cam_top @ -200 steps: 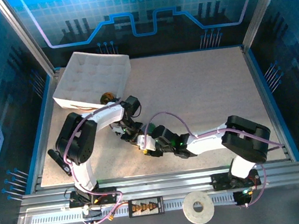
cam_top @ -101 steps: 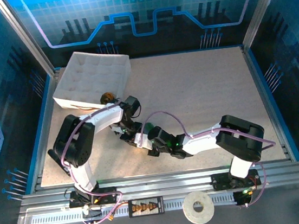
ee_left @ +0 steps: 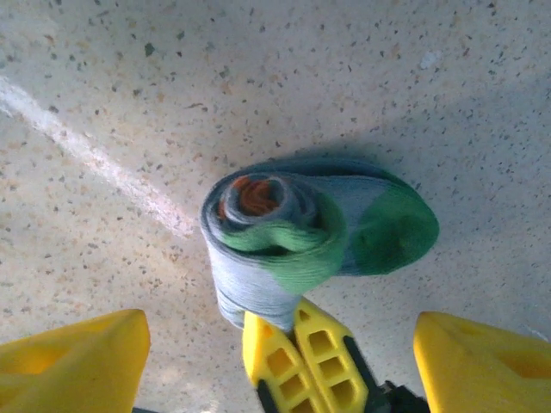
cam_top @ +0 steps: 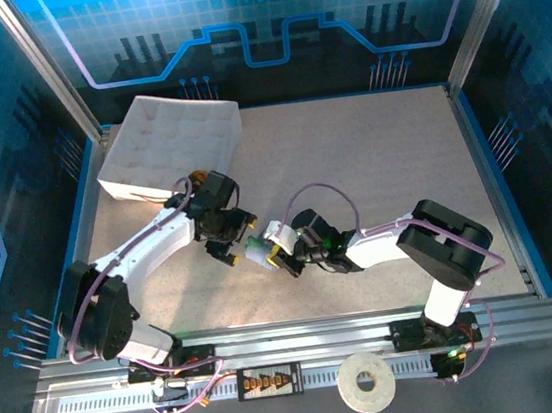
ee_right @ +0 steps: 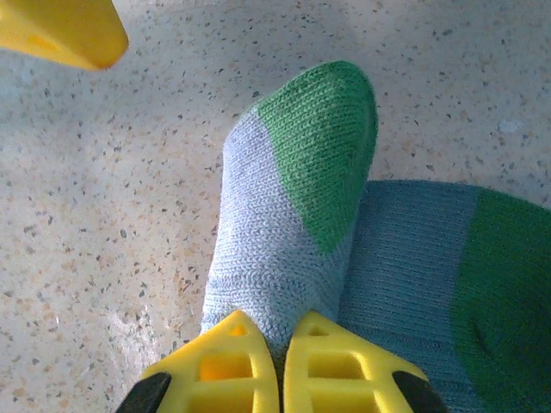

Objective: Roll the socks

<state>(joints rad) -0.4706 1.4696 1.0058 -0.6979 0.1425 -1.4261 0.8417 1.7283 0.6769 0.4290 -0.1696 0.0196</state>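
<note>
Opening wide, left pincer (cam_top: 240, 241) has released the rolled socks (ee_left: 284, 232), lying left of centre toward the counter's (cam_top: 370, 155) near edge; right pincer (ee_right: 280, 348) has clenched on them, likely keeping the roll tight.

- Table (cam_top: 370, 155): speckled beige top, blue edging, bare across the 12–3 o'clock part.
- White quilted box (cam_top: 173, 144): far-left corner, ~10–11 o'clock, sits skewed to the table edges.
- Pale streak (ee_left: 95, 159) on the tabletop, runs diag. in left wrist view, ~9 o'clock.
- White ring (cam_top: 367, 383): flat on alu rail (cam_top: 535, 346), 6 o'clock.
- Small black block w/ orange bits (cam_top: 268, 380): same rail, just left of ring.
- Blue circuit-print backdrop (cam_top: 263, 17), 12 o'clock.
</note>
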